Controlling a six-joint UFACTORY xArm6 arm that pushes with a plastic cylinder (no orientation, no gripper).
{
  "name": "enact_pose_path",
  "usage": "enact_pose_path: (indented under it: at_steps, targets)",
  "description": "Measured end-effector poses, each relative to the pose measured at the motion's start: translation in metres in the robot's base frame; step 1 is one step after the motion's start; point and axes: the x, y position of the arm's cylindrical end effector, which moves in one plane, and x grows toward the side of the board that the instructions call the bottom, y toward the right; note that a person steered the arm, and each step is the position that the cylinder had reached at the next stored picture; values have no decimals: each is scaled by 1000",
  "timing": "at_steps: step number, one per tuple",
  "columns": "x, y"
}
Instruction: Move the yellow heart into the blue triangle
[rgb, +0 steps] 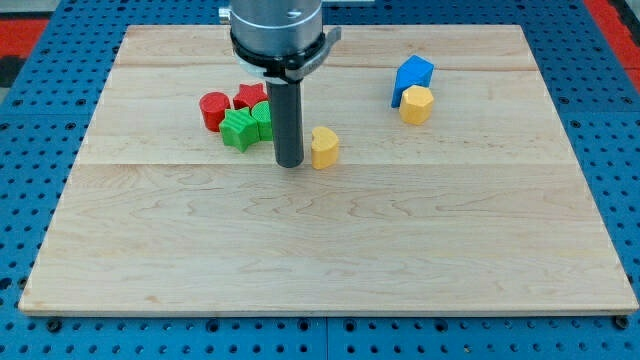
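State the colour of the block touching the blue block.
Yellow: the yellow hexagonal block sits against the blue block, seen in the camera view.

Lab bench, blue pegboard (40, 120), wooden board (330, 250)

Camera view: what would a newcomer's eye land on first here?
The dark rod dominates the view's upper middle, my tip resting just left of the yellow heart. Left of the rod huddle a red cylinder, a red star and green blocks. Toward the upper right, the blue triangle touches a yellow hexagon.

Grey metal collar, straight dark rod (289, 120)
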Motion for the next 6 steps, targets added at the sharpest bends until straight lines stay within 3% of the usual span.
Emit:
enact_pose_path:
  at_steps: [3,5,6]
  targets:
    - [-2,82]
    - [-64,103]
    - [-64,103]
